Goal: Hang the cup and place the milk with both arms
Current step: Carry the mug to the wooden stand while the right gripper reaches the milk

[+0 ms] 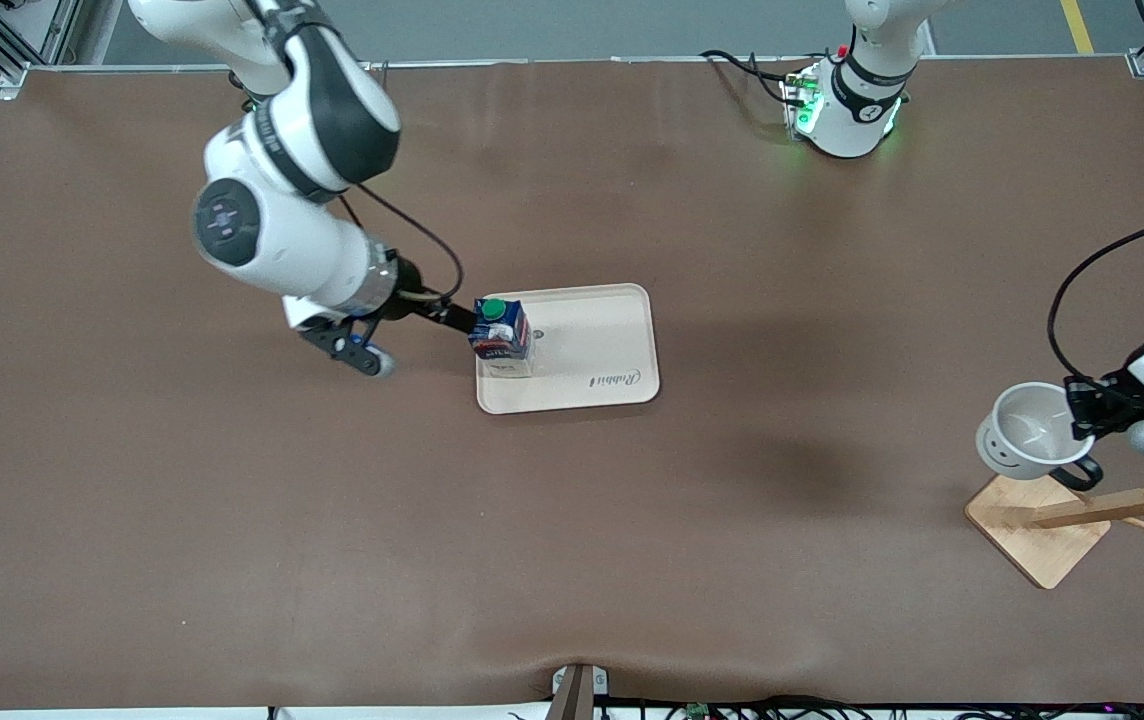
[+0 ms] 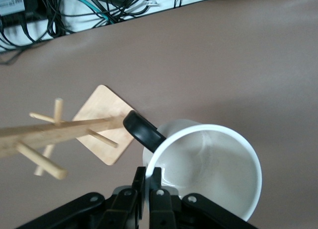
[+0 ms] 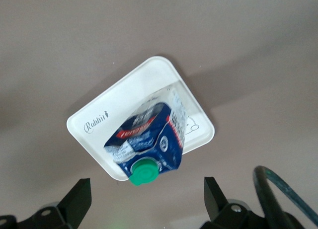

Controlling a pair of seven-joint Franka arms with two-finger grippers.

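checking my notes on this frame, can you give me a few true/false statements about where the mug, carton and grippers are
1. The small dark blue milk carton with a green cap stands on the cream rectangular tray. True.
2. The right gripper is shut on the carton. False: its fingers are spread open, apart from the carton.
3. The left gripper pinches the rim of the white smiley mug. True.
4. The mug already hangs on a peg of the wooden rack. False: it is held in the air over the rack's base, its black handle off the pegs.
5. The mug is full of milk. False: its inside is empty.
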